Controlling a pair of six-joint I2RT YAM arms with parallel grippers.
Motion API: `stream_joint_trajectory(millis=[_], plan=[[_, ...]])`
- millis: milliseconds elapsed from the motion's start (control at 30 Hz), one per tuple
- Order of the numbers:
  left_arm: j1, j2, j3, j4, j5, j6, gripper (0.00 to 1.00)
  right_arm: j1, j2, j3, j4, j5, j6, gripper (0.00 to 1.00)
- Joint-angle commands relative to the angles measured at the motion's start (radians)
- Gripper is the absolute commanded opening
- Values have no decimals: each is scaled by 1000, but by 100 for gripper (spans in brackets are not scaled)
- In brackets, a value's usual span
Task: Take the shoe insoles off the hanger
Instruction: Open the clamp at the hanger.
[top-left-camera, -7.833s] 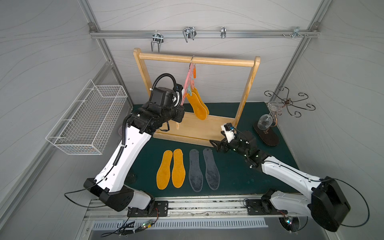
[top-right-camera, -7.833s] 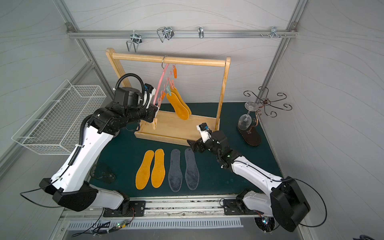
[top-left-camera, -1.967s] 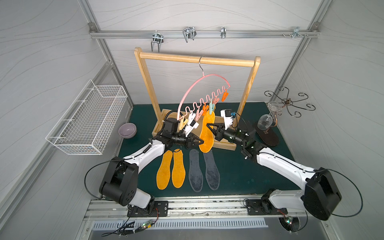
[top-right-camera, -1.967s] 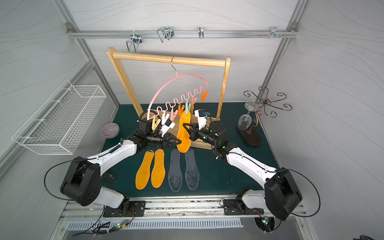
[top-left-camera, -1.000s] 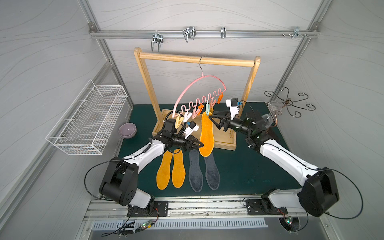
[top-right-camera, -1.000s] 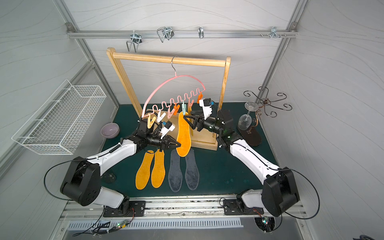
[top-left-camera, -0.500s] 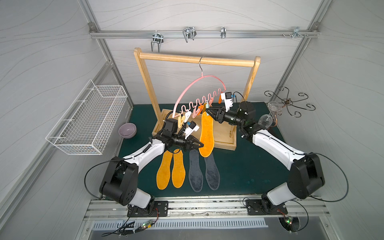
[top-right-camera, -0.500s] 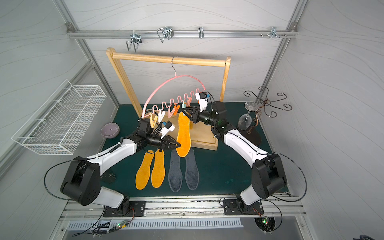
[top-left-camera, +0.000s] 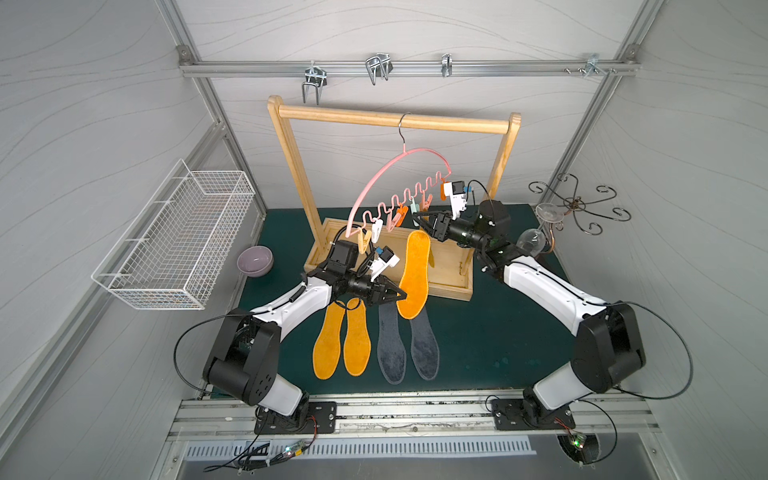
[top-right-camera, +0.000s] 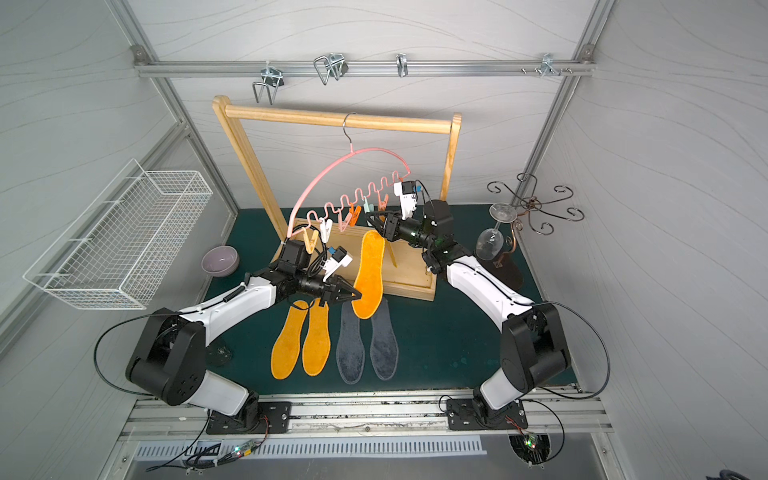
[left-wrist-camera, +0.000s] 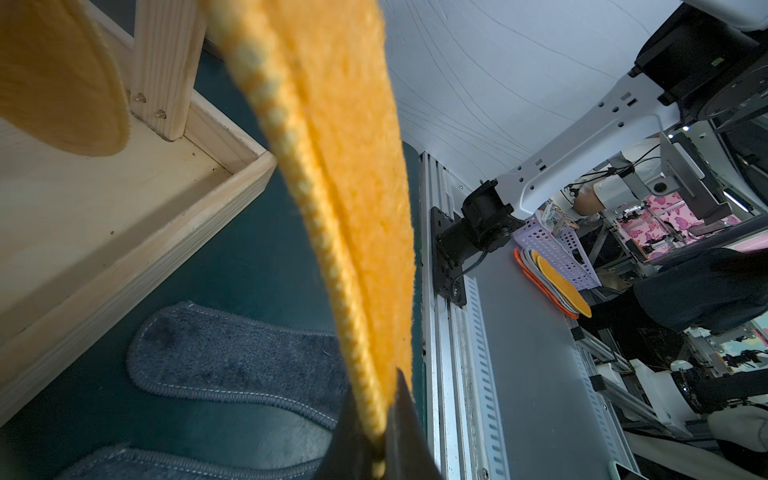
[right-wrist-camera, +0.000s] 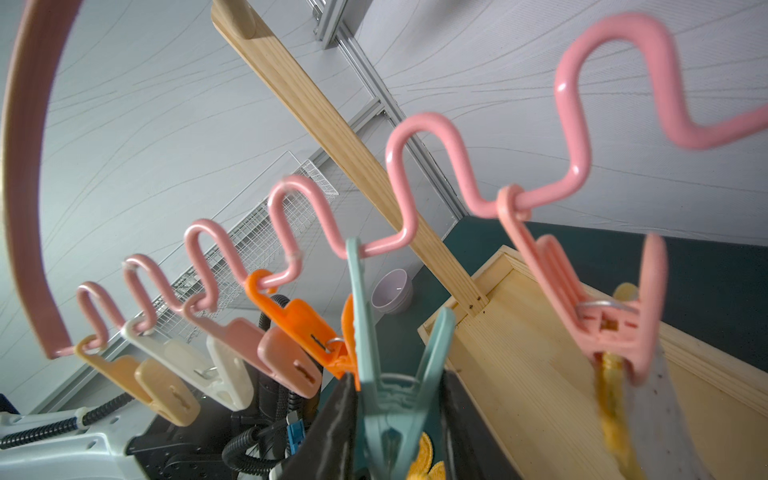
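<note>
As left claw grips orange insole, 2nd insole hangs over tray

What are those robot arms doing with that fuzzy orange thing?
They are taking shoe insoles off the pink hanger. The left gripper pinches the bottom of an orange insole that has come free of a teal clip. The right gripper has its jaws around that clip, seemingly after squeezing it open. Beside it, a second orange insole hangs from a pink clip. On the green mat, two orange insoles and two grey insoles already lie flat.
</note>
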Motion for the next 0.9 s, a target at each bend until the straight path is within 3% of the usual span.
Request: stream_joint_trajectory(millis=[0, 367, 867], plan=[[0, -7, 14, 11, 11, 32, 6, -3, -29, -28, 23, 8, 18, 40], [0, -21, -3, 45, 15, 8, 6, 16, -199, -232, 9, 59, 3, 53], [-1, -29, -2, 16, 18, 48, 6, 118, -435, -468, -158, 134, -170, 61]])
